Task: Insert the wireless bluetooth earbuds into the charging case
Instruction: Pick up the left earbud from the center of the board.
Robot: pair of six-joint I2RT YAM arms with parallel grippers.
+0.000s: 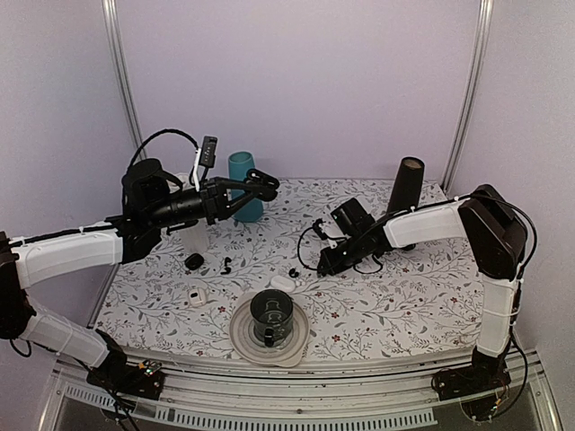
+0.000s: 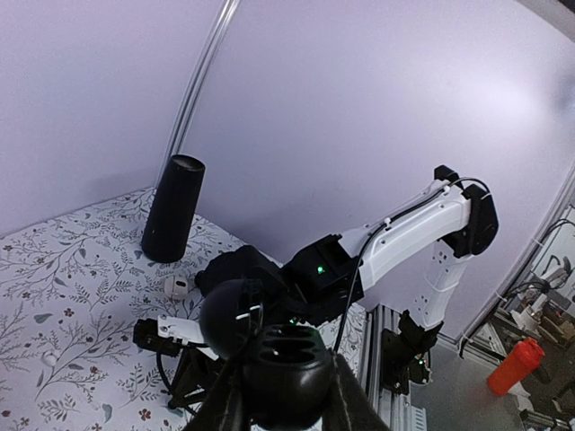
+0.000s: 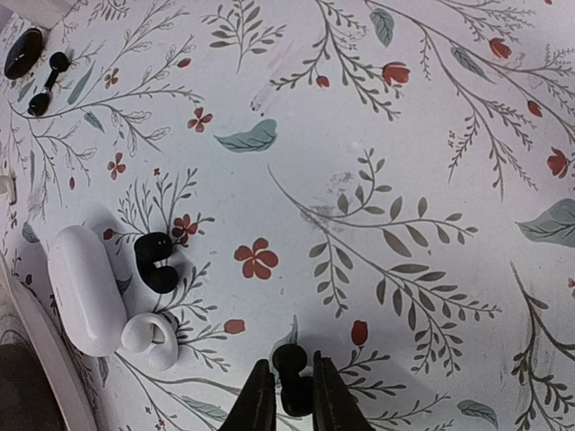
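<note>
My left gripper [image 1: 263, 186] is raised above the table's back left and is shut on a black charging case [image 2: 286, 355]. The case's lid [image 2: 232, 316] is open and its wells face the left wrist camera. My right gripper [image 1: 322, 267] is low over the table's middle. In the right wrist view it [image 3: 294, 397] is closing on a tiny glossy black earbud [image 3: 289, 362]. A second black hook-shaped earbud [image 3: 155, 262] lies to its left, also in the top view [image 1: 294, 272]. A third black earbud [image 1: 226, 265] lies further left [image 3: 47, 85].
A white case [image 3: 85, 287] and a white earbud [image 3: 150, 339] lie beside the second black earbud. A black oval pod [image 1: 194, 261] and a small white case [image 1: 196, 296] lie at left. A plate [image 1: 243, 341] with a black cup is in front. A teal cup [image 1: 241, 171] and a black cylinder [image 1: 404, 184] stand at the back.
</note>
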